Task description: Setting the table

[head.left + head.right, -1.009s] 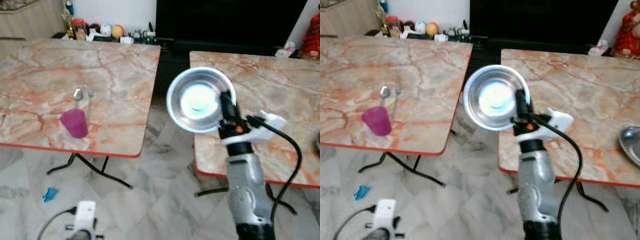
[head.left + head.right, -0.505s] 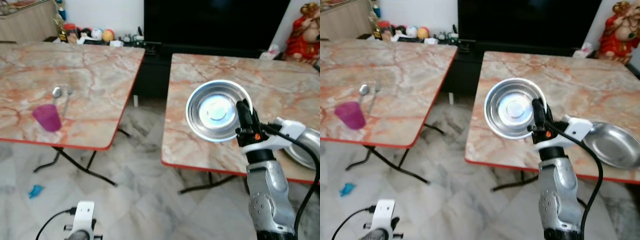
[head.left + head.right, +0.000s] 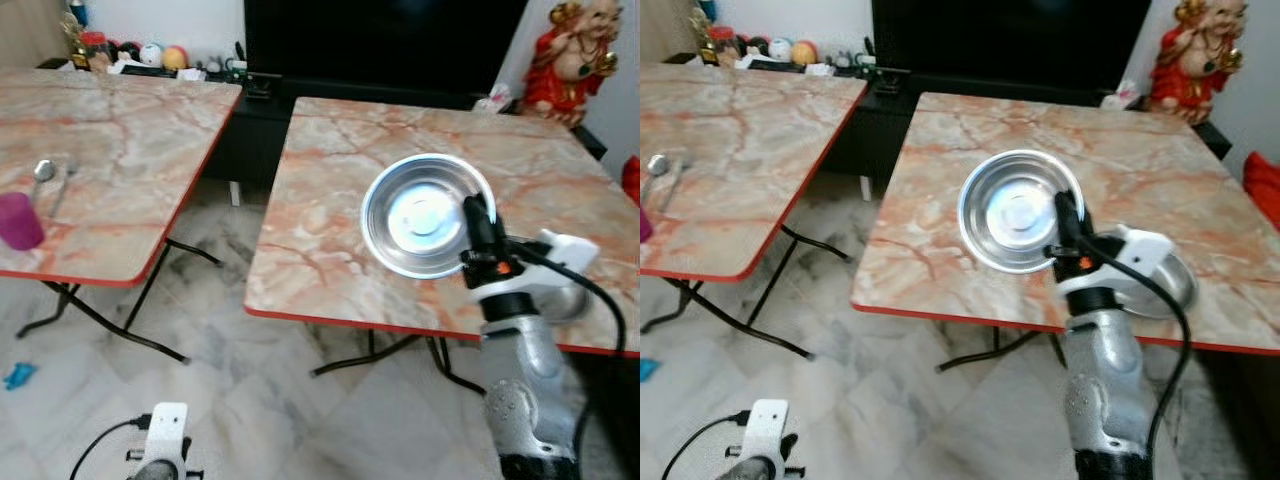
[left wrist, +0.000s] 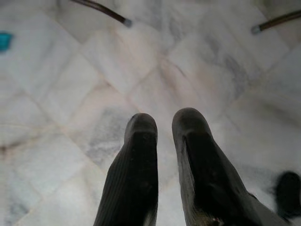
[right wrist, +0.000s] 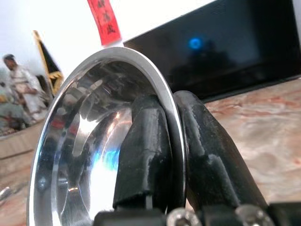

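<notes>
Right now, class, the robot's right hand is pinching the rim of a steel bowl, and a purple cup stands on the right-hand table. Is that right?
Not quite. The purple cup stands on the left-hand table, as the left eye view shows. The rest holds: the right hand pinches the steel bowl by its rim.

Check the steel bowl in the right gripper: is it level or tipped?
Tipped. The steel bowl stands nearly on edge, its empty inside facing the head camera, with the right gripper pinching its rim from both sides.

Two tables (image 3: 120, 150) (image 3: 330, 240), two steel bowls (image 3: 425, 215) (image 3: 1165, 285), perhaps two spoons (image 3: 45, 172).
</notes>
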Robot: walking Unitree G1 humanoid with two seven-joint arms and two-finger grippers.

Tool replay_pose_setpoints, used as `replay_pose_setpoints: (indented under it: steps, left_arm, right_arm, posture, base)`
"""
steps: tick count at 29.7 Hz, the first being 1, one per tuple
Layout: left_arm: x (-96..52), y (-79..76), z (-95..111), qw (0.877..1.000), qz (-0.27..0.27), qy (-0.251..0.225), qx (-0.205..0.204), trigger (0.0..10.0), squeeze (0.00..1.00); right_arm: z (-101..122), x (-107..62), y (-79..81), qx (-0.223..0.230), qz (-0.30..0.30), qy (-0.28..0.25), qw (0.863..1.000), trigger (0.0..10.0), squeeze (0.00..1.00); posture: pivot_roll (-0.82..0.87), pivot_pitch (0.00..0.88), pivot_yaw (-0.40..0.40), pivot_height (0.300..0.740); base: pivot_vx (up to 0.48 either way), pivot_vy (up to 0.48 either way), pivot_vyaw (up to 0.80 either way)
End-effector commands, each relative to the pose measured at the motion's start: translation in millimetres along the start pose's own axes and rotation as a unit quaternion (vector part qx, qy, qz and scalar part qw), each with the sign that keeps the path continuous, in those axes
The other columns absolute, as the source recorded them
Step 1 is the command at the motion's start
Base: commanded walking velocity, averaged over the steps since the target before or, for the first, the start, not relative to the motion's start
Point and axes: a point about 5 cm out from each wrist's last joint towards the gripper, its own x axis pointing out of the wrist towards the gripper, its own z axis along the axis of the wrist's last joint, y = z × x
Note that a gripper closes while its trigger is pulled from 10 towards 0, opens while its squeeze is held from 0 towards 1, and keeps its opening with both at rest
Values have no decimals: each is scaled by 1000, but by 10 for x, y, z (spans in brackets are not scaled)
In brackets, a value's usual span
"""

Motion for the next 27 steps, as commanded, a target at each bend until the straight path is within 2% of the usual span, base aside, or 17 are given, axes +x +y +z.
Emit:
replay_pose_setpoints:
  steps: [1, 7, 19, 27]
  left_arm:
    - [-5, -63, -38, 1000, -6, 9, -2, 10000, 0]
    - [-4, -61, -32, 1000, -6, 8, -3, 10000, 0]
    - [-3, -51, -30, 1000, -5, 9, -10, 10000, 0]
    - [-5, -38, -38, 1000, -3, 10, -14, 10000, 0]
  right_arm:
    - [75, -3, -68, -10, -12, -12, 1000, 10000, 0]
    - [70, 0, -64, -9, -14, -12, 1000, 10000, 0]
    - [66, 3, -75, -10, -21, -12, 1000, 10000, 0]
    - [105, 3, -174, -24, -46, -17, 999, 10000, 0]
  posture:
    - [48, 0, -40, 740]
    - [48, 0, -41, 740]
    - [51, 0, -39, 740]
    - [48, 0, -39, 740]
  base:
    - [0, -307, 0]
    - [0, -297, 0]
    - [0, 0, 0]
    - [0, 0, 0]
